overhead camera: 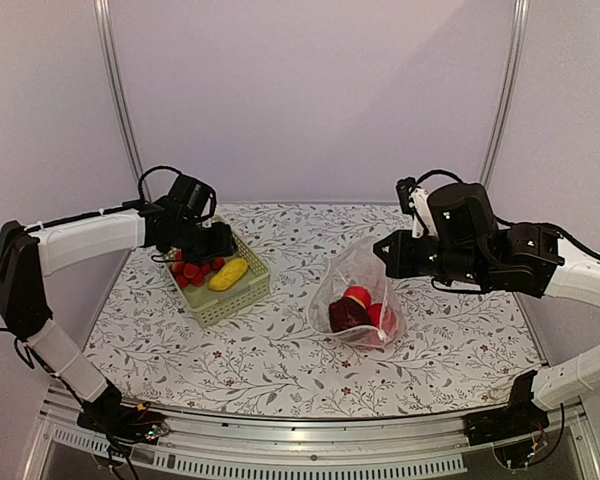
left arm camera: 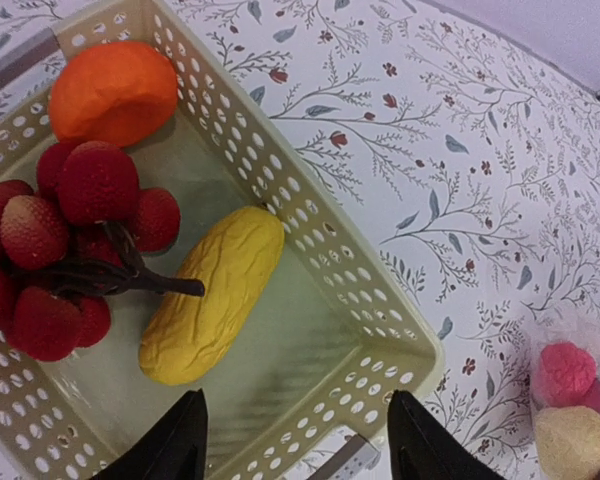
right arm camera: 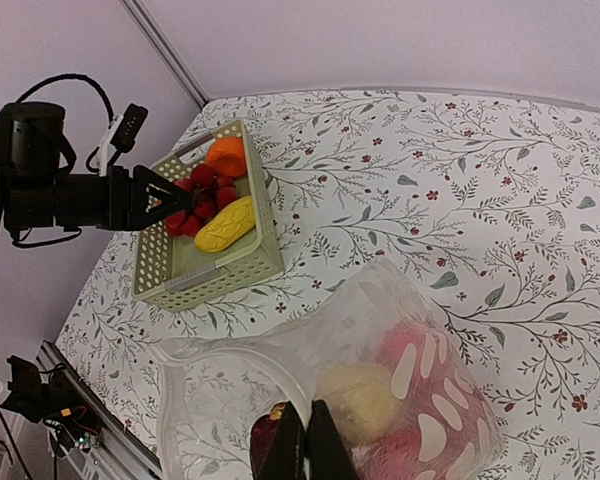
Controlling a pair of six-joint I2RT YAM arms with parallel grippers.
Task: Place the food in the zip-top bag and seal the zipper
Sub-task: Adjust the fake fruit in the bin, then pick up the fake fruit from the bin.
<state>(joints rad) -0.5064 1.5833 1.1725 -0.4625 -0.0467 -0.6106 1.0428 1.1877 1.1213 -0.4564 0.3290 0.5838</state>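
The clear zip-top bag [overhead camera: 348,268] stands at centre right, mouth open toward the basket. It holds round red fruits [overhead camera: 357,296], a dark maroon one [overhead camera: 347,316] and a yellow one [right arm camera: 365,400]. My right gripper [right arm camera: 307,432] is shut on the bag's whitish zipper strip [right arm camera: 221,351] and holds the mouth up; it also shows in the top view [overhead camera: 385,256]. My left gripper [left arm camera: 297,400] is open and empty, hovering over the green basket [left arm camera: 330,240]. A long yellow fruit [left arm camera: 212,295] lies in the basket just ahead of the fingers.
The basket [overhead camera: 230,300] at the left also holds a bunch of small red bumpy fruits on a dark stem [left arm camera: 70,240] and an orange fruit [left arm camera: 113,90]. The floral tablecloth [overhead camera: 280,350] covers the table. Pale walls stand close behind.
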